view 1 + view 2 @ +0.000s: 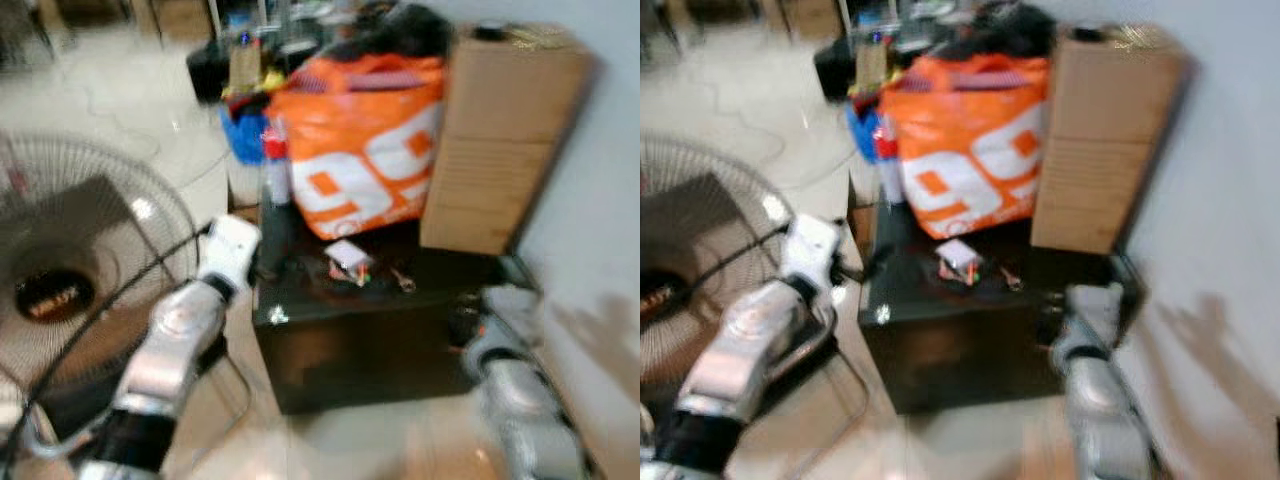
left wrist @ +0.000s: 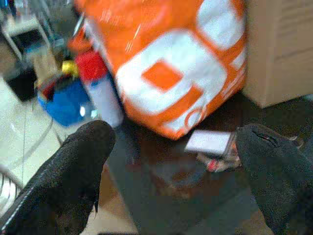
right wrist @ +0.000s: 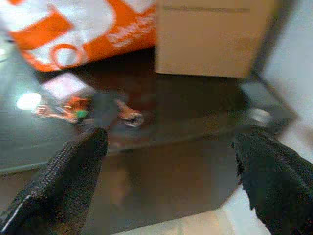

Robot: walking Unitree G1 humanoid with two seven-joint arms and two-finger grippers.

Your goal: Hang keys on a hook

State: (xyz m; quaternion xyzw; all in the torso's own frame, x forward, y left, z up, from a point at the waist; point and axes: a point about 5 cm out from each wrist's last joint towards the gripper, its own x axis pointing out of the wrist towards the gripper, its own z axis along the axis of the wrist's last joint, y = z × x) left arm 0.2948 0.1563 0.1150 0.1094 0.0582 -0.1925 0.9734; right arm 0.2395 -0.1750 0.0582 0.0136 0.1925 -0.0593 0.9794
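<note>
Both grippers were wide open and held nothing. Left gripper (image 2: 171,161) was up near the dark table's (image 1: 350,345) left edge, right gripper (image 3: 168,166) by its front right corner. Keys (image 1: 352,262) lay on the tabletop, a small bunch with a white tag and bits of orange and green, just before the orange bag (image 1: 360,150). A brown box (image 1: 500,130) stood beside it by the wall. Writing was too blurry to read.

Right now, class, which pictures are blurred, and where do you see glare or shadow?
Both eye views are smeared by motion; a shadow falls on the wall. Left wrist view: the orange bag is soft. Right wrist view: glare spot on the dark table, keys blurred.
</note>
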